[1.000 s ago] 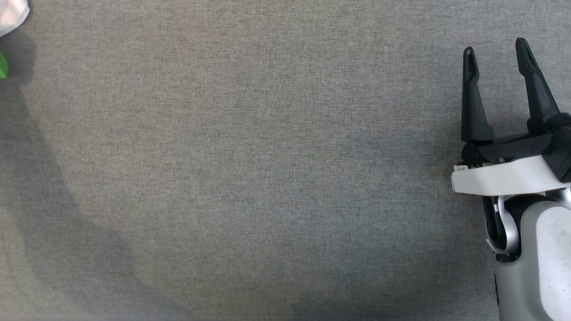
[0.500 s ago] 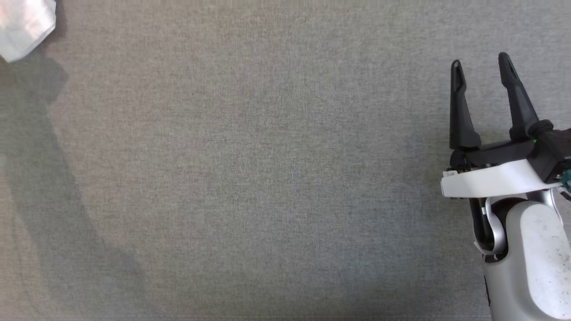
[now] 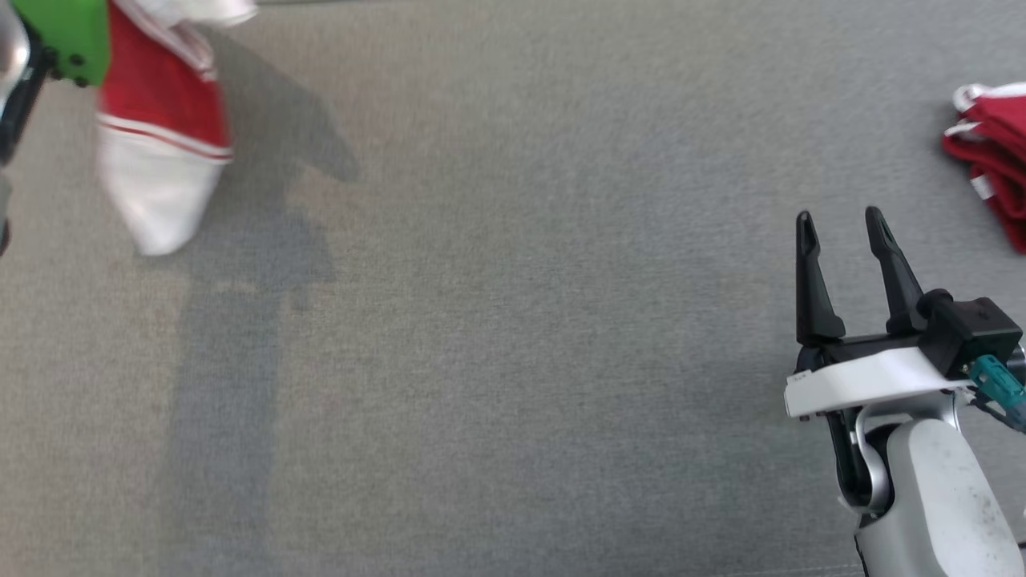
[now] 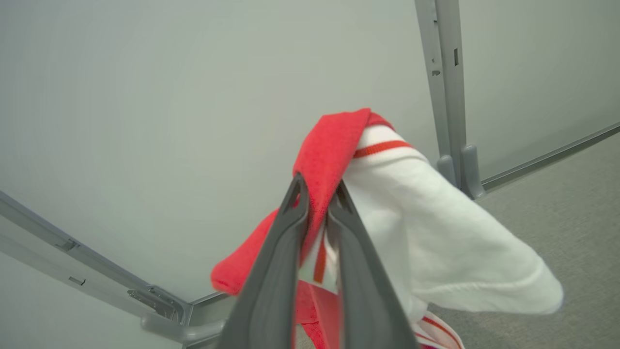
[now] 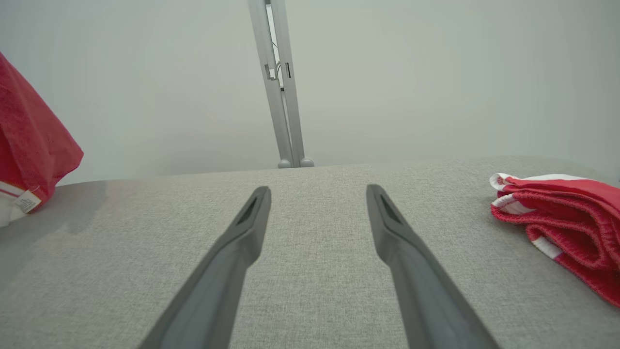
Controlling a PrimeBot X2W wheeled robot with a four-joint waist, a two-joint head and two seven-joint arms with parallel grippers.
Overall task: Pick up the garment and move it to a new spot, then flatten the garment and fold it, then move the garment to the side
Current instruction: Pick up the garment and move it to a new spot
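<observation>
Grips a red-and-white garment point(image 4: 436, 242) with the left gripper point(image 4: 317, 191) — long dark fingers point(image 4: 276, 271) pressed nearly together on a red fold. In the left wrist view, shows white cloth with a thin red stripe spilling off toward three and four o'clock.

Hangs the garment at about ten o'clock of the head view, red above and white below, lower tip blurred. Throws a shadow point(image 3: 264, 184) onto the grey fabric table point(image 3: 513, 336), beside the cloth and below it toward six o'clock. Shows a bright green part point(image 3: 68, 36) in the eleven o'clock corner, just beside the garment's top.

Holds the right gripper point(image 3: 842, 220) spread wide and empty at about four o'clock of the head view, fingers pointing to twelve, over bare table. Looks, in the right wrist view, along both parted fingers across the table to a grey upright post point(image 5: 281, 87) at twelve o'clock, set against a pale wall point(image 5: 436, 72). Catches there, at nine o'clock, the hanging garment's red edge and a small sewn label point(image 5: 26, 201).

Finds a second red garment point(image 3: 990, 152) with white trim lying bunched in folds on the table. Sits at about two o'clock of the head view and three o'clock of the right wrist view — well apart from the held one, near the right gripper but not touching it.
</observation>
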